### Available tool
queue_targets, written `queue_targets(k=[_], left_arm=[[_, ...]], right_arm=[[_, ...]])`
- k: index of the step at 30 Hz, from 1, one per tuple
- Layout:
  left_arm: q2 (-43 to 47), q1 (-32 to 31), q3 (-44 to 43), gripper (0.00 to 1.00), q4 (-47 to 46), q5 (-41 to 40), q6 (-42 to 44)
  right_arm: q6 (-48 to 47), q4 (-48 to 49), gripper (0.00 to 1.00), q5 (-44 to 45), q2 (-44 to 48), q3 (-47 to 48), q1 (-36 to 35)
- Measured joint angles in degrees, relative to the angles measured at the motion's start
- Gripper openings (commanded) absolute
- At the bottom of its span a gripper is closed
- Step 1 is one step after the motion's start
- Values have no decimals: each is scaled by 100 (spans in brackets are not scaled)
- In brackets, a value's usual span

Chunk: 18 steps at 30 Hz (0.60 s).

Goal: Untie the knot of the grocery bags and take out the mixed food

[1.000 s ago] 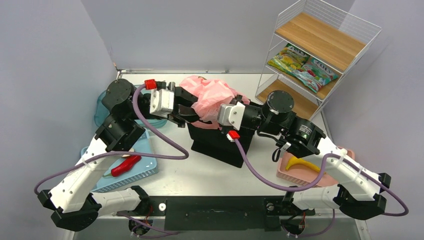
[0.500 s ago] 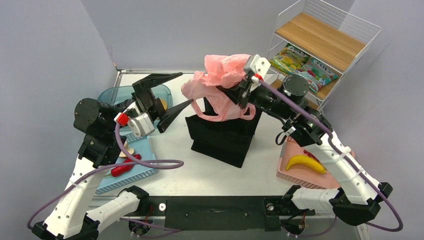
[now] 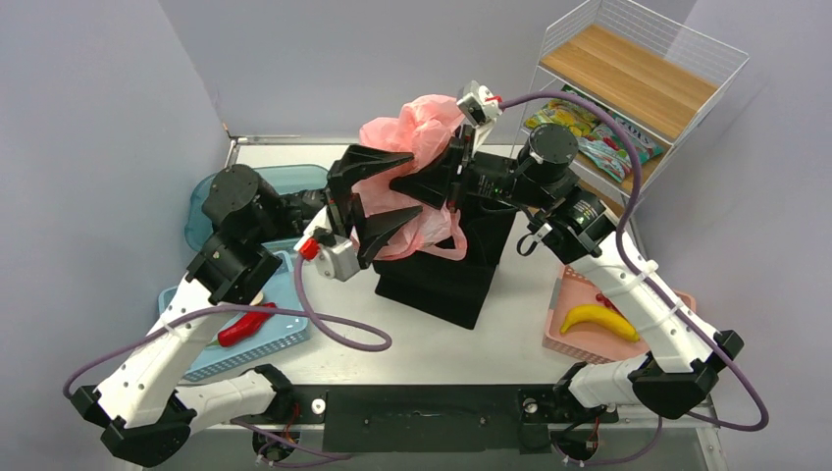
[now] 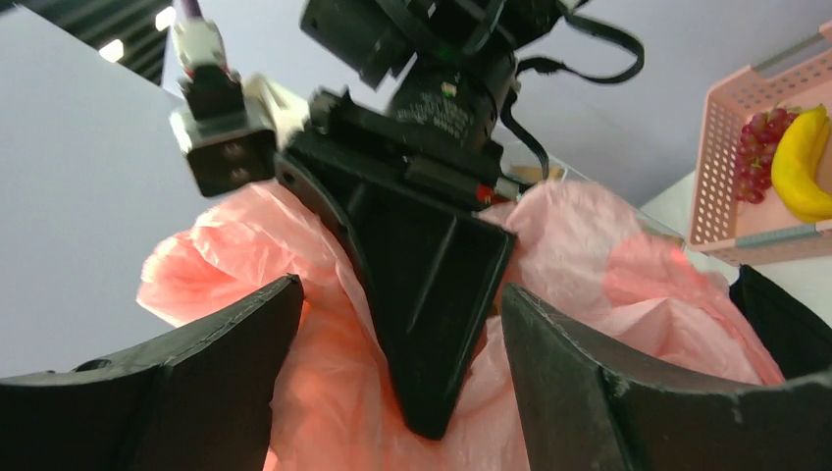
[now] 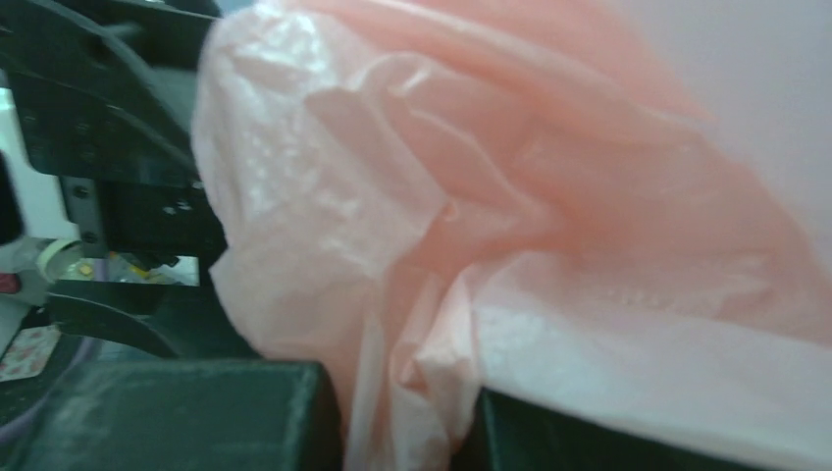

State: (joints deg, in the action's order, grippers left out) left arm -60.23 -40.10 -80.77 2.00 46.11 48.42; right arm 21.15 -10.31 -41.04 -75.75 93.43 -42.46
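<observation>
A crumpled pink grocery bag (image 3: 412,137) hangs lifted above the black tote (image 3: 442,280). My right gripper (image 3: 400,185) is shut on a fold of it, and the plastic is pinched between the jaws (image 5: 407,397). My left gripper (image 3: 390,192) stands open, one finger on each side of the bag and of the right gripper's fingers (image 4: 432,294). I cannot make out the knot in the bunched plastic. A banana (image 3: 594,319) and a red fruit cluster (image 4: 755,147) lie in the pink basket (image 3: 574,345). A red chilli (image 3: 245,324) lies on the blue tray (image 3: 280,339).
A white wire shelf (image 3: 638,83) with wooden boards stands at the back right, with green snack packets (image 3: 589,132) on its middle level. A teal container (image 3: 201,211) sits at the back left behind my left arm.
The right gripper has kept the pink bag held up above the tote. The left gripper let go, opened wide, swung out to the left, and has come back around the bag.
</observation>
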Motion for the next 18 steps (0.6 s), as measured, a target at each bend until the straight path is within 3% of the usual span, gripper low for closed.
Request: queue_targets(k=[5, 13, 18], left_arm=[[-234, -4, -162, 75, 376, -267, 24], [-4, -4, 297, 77, 0, -415, -11], [74, -4, 520, 67, -57, -551, 205]], right_arm=[[297, -116, 0, -367, -13, 190, -31], [356, -435, 0, -553, -42, 319, -269], [522, -461, 0, -619, -149, 350, -291]])
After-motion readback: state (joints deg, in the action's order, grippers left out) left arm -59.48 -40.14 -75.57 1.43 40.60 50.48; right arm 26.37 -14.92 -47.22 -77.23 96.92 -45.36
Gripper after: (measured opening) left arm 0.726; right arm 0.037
